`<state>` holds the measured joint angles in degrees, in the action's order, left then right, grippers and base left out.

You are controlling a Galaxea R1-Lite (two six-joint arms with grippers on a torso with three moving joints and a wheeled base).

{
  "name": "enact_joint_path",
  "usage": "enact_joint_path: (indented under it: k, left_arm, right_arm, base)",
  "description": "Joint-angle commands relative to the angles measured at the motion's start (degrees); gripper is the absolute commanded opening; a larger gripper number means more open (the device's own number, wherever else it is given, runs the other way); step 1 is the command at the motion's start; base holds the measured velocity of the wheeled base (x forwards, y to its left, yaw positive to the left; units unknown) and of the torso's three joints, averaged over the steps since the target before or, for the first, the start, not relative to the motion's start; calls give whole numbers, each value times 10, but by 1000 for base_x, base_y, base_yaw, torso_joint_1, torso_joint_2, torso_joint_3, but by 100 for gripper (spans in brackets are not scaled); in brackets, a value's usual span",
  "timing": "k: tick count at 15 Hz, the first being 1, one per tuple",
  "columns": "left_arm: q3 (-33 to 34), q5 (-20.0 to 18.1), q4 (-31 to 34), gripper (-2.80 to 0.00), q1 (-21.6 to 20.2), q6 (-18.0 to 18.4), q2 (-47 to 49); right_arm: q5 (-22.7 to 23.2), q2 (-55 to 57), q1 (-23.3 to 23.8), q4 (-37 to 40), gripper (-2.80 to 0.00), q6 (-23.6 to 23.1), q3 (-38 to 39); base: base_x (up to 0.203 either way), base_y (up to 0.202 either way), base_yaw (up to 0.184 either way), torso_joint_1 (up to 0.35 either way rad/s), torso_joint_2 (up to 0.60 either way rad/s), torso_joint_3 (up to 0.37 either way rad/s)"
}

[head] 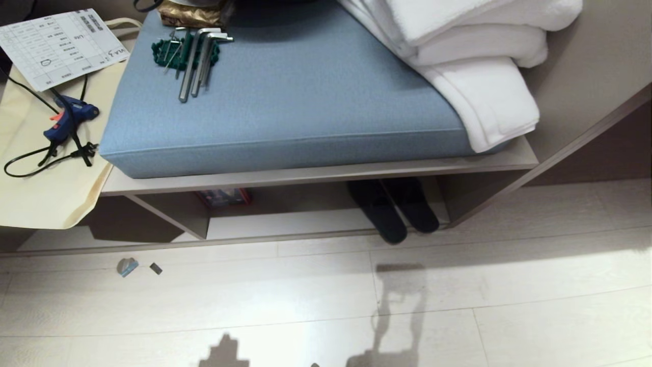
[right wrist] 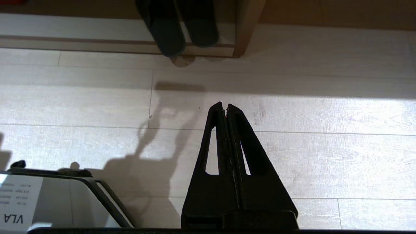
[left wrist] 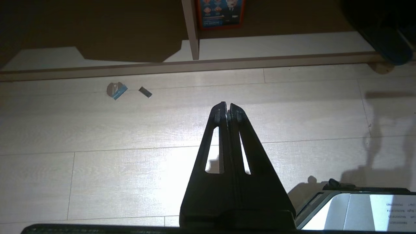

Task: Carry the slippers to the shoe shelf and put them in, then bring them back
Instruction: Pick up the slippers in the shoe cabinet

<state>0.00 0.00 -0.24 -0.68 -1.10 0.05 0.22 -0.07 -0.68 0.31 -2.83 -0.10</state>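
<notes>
While both of my arms hang parked over the pale floor (head: 305, 306), the slippers (head: 395, 211) sit side by side just right of centre in the head view, tucked under the bench board in the shoe shelf (head: 326, 176), with their rounded ends poking out past the front lip. My left gripper (left wrist: 227, 107) has its fingers pressed together on nothing, pointing at bare floor near the middle of its view; my right gripper (right wrist: 225, 106) is likewise closed and empty, with the pair showing at the top centre of its view, well apart from the fingertips. An upright divider (head: 175, 214) splits the cubby lower left of the blue cushion (head: 285, 102).

I judge the putting-in as done, so bringing them back is the step in hand. Next I would have to spread the right fingers, reach low under the board and catch both slippers by their protruding ends without snagging the lip.
</notes>
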Motion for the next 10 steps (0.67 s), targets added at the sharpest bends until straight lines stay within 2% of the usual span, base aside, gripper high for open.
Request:
enact_joint_path:
  k: [1,10]
  left_arm:
    - [0,1,0,-280,0,0,0]
    - [0,1,0,-280,0,0,0]
  right_arm:
    - [0,1,0,0,-280,-1,0]
    - [0,1,0,0,-280,-1,0]
  base:
    - [0,0,0,2,4,-190]
    - [0,0,0,3,4,-196]
